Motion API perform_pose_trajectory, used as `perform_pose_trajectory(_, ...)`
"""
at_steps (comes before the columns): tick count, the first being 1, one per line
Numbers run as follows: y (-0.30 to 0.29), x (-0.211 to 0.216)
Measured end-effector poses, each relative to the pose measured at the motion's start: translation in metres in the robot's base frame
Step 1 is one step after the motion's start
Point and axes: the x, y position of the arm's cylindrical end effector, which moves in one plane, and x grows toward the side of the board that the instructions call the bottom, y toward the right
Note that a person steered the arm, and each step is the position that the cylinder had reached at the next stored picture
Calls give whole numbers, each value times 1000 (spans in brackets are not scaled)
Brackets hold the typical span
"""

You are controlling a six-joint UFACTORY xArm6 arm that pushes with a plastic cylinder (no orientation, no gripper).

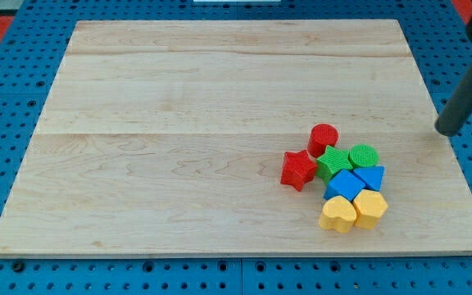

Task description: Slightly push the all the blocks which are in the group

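Several blocks sit packed in one group at the view's lower right of the wooden board (179,123). A red cylinder (324,138) is at the group's top, a red star (298,170) at its left. A green star (333,161) and a green cylinder (364,156) sit in the middle. Below them are a blue cube (344,185) and a blue wedge-like block (370,177). A yellow heart (338,215) and a yellow hexagon (370,207) are at the bottom. My tip (447,131) is at the board's right edge, apart from the group, up and to its right.
The board lies on a blue pegboard table (23,49) that surrounds it on all sides. The dark rod (469,86) slants in from the view's upper right corner.
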Motion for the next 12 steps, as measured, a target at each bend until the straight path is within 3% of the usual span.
perform_pose_trajectory(3,46,0)
perform_pose_trajectory(6,42,70)
perform_pose_trajectory(7,38,132)
perform_pose_trajectory(8,-6,163)
perform_pose_trajectory(10,-112,117)
perform_pose_trajectory(12,-198,126)
